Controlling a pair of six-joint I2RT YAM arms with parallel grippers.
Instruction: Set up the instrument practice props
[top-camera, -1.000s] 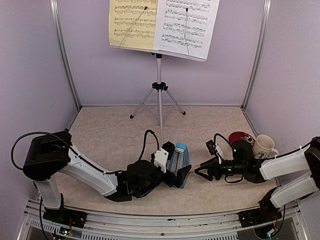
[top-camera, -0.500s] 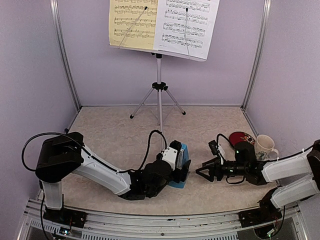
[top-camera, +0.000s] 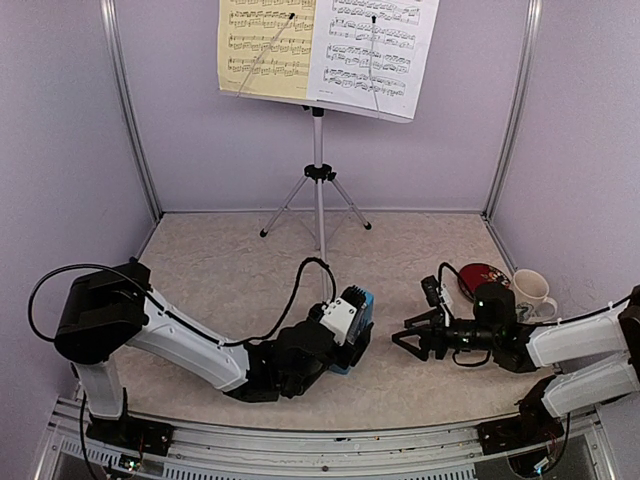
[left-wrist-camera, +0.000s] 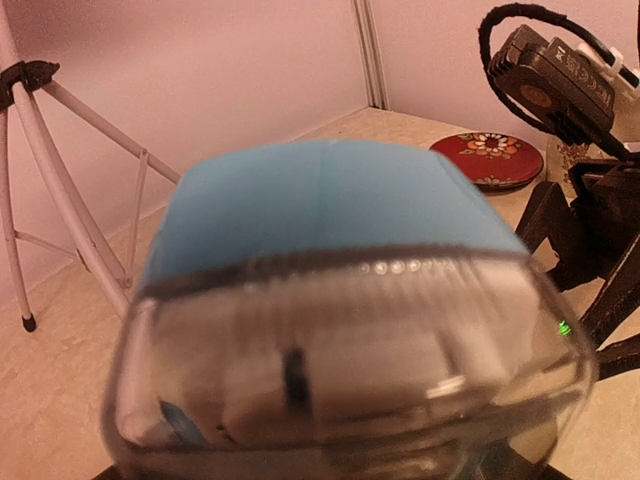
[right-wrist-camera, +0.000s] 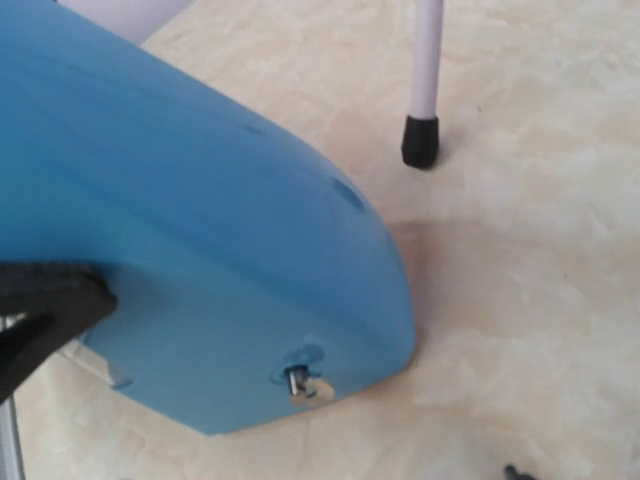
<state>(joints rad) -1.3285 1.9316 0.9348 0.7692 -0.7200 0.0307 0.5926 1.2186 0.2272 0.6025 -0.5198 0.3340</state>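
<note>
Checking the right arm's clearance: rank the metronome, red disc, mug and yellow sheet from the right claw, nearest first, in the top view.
1. Blue metronome, just left of the right claw.
2. Red disc, behind, toward the right.
3. Mug, far right.
4. Yellow sheet, high on the stand at the back.

My two arms, seen from above: the left arm (top-camera: 185, 343) and right arm (top-camera: 575, 335) both wear white shells over black joint housings. Black cables (top-camera: 300, 283) loop free at the shoulder and wrists. A white camera block (top-camera: 338, 318) rides the left wrist; the right gripper (top-camera: 400, 339) is black, a green light (left-wrist-camera: 563, 325) beside it.
</note>
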